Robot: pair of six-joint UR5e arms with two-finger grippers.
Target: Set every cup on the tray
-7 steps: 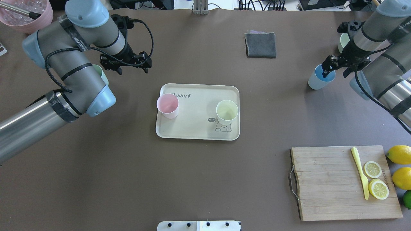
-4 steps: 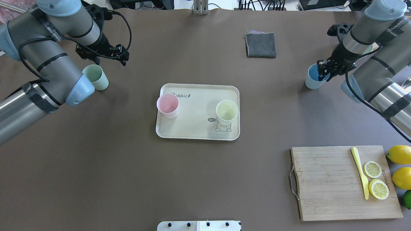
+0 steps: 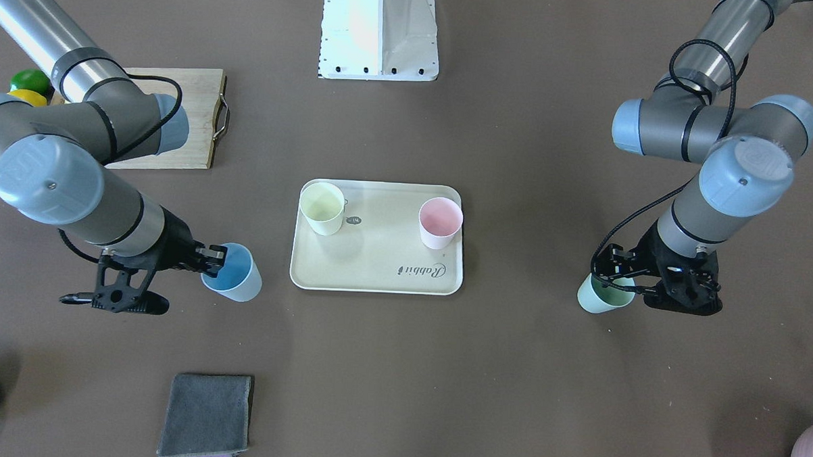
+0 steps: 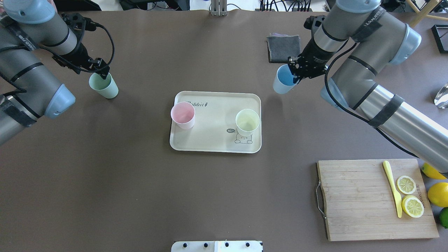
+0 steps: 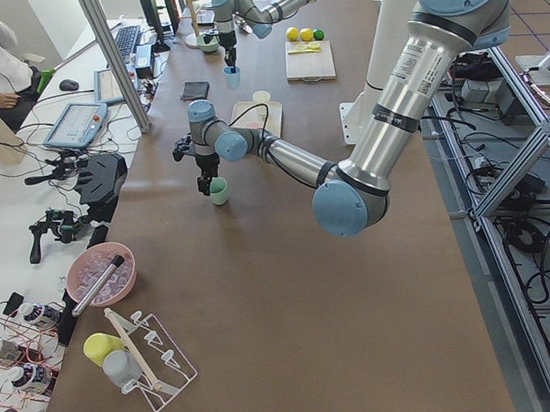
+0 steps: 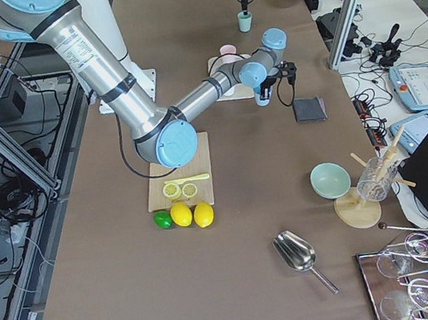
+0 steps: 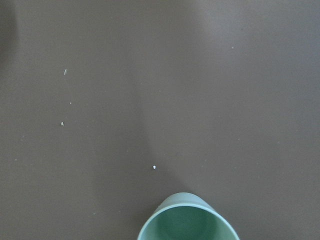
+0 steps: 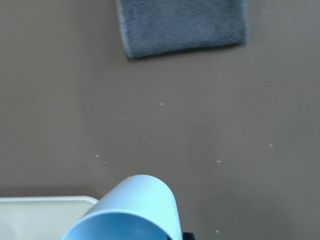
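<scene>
Two cups stand upright on the tray (image 4: 215, 148): the pink cup (image 4: 182, 115) just inside its left rim by the script, the yellow cup (image 4: 247, 122) near the right rim above the bear drawing. Both are matte, tapered and handleless, and bare cream floor lies open between them.

My right gripper (image 4: 294, 77) is clamped on the blue cup (image 4: 281, 83), pinching its thin wall at the lip. The front-facing view shows it best, with one finger (image 3: 211, 253) dipped inside the mouth and the other outside. From my right wrist the cup hangs tilted, with the tray's rounded corner just beside it at the lower left and the fuzzy grey cloth (image 8: 182, 25) flat beyond. A strip of brown table (image 4: 140, 192) separates cup from tray rim.

Over on the other side, my left gripper (image 4: 102, 73) sits right at the rim of the mint cup (image 4: 104, 87), which stands on the table well apart from the tray. Whether those jaws have closed on the wall, I cannot tell. My left wrist view shows only the round mint mouth at its bottom edge and no fingers.

Far to my right, the wooden board (image 4: 367, 199) lies close to my right arm.
</scene>
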